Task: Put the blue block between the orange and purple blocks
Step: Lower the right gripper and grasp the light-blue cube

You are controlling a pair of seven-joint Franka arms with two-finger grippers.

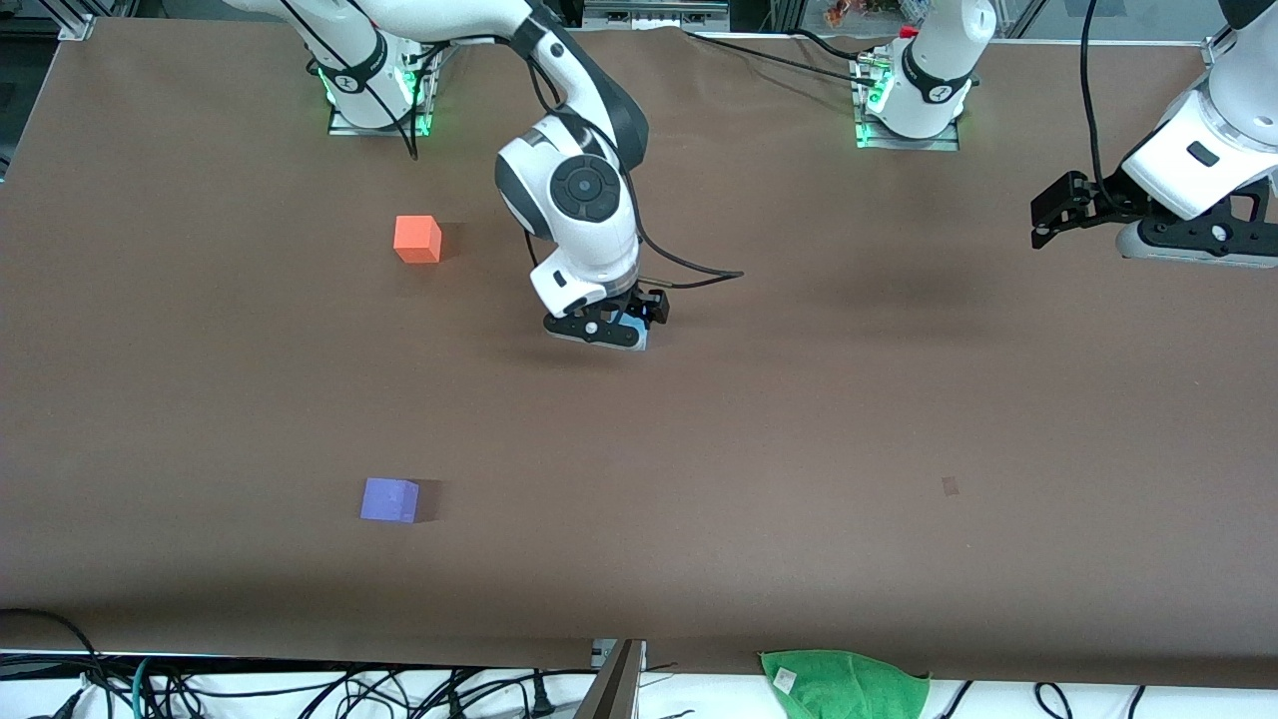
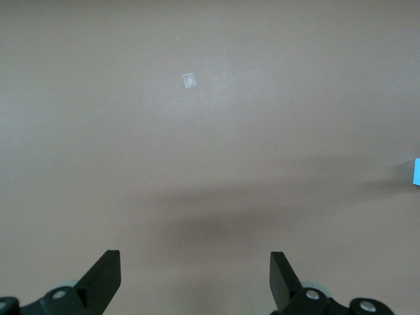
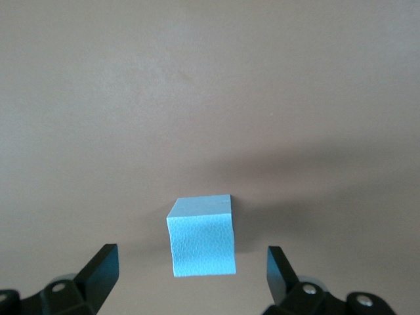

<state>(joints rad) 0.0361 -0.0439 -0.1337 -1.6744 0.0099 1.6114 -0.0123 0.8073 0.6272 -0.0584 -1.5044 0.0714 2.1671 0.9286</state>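
The blue block (image 3: 201, 236) sits on the brown table near the middle, mostly hidden under the right hand in the front view (image 1: 640, 338). My right gripper (image 3: 190, 257) is still well above it, open, with neither finger touching it. The orange block (image 1: 417, 240) lies toward the right arm's end of the table. The purple block (image 1: 389, 499) lies nearer the front camera than the orange one. My left gripper (image 1: 1198, 252) waits above the left arm's end of the table, open and empty (image 2: 195, 259). A sliver of the blue block (image 2: 417, 172) shows at that view's edge.
A green cloth (image 1: 844, 684) lies at the table's front edge, with cables beside it. A small pale mark (image 1: 950, 486) is on the mat toward the left arm's end. The stretch of table between the orange and purple blocks is bare.
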